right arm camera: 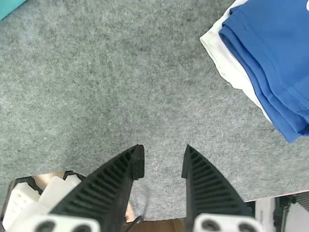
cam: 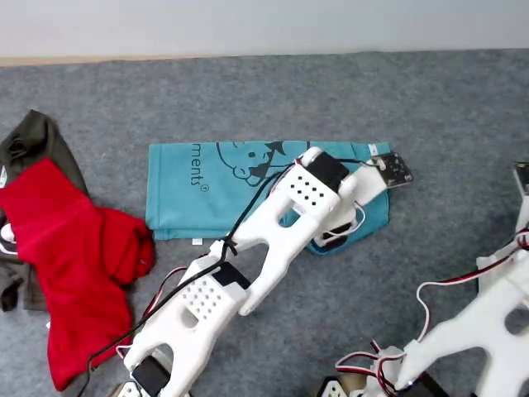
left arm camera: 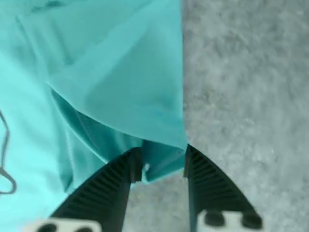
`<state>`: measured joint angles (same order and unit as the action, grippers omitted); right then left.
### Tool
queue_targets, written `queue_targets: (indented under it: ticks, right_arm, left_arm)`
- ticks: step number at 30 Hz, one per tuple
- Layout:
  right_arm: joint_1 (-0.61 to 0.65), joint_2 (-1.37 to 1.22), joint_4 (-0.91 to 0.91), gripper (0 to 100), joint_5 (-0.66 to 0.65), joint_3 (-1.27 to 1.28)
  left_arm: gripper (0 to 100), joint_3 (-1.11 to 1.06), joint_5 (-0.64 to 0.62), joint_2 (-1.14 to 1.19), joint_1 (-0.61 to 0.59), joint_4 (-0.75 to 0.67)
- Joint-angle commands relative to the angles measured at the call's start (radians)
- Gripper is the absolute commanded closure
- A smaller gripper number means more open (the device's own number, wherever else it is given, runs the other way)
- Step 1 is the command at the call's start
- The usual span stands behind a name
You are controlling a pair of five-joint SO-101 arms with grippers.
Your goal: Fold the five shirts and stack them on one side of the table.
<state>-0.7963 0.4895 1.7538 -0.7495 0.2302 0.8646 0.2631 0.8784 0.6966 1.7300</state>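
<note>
The left claw (left arm camera: 161,157) has its two fingers apart. The edge of the teal shirt (left arm camera: 120,72) sits in the gap between them. A flap of the shirt is folded over just past the claw. Right beside that edge is the grey mat (left arm camera: 241,72).

From above, the left arm (cam: 273,240) stretches across the mat to the right end of the teal shirt. The shirt lies flat and long in the middle of the table. Far off on the left lies a red shirt (cam: 78,265), all crumpled. It lies partly on top of a dark shirt (cam: 33,136), which is crumpled too.

The right claw (right arm camera: 161,157) also has its fingers apart, with nothing between them. It hangs over bare mat. Near it is a blue shirt (right arm camera: 275,53), folded up. It rests on a white shirt (right arm camera: 231,64), which peeks out along one side.
</note>
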Motion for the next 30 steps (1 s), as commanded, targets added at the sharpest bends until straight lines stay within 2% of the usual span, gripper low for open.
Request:
queue_targets:
  ticks: [1, 13, 21, 27, 30]
  right_arm:
    - [-0.01, 0.022, 0.027, 86.5, -0.038, -0.003]
    - [-0.01, 0.022, 0.027, 86.5, -0.037, -0.003]
    - [-0.01, 0.022, 0.027, 86.5, -0.037, -0.003]
    - [-0.01, 0.022, 0.027, 86.5, -0.037, -0.003]
    - [-0.01, 0.022, 0.027, 86.5, -0.037, -0.003]
  left_arm:
    - [87, -0.015, 0.0, -0.083, 0.012, 0.028]
    - [87, -0.019, 0.0, -0.091, 0.026, 0.025]
    - [87, -0.102, -0.031, -0.229, 0.071, 0.023]
    - [87, -0.156, -0.04, -0.195, 0.049, 0.018]
    - [87, -0.154, -0.037, -0.158, 0.021, -0.028]
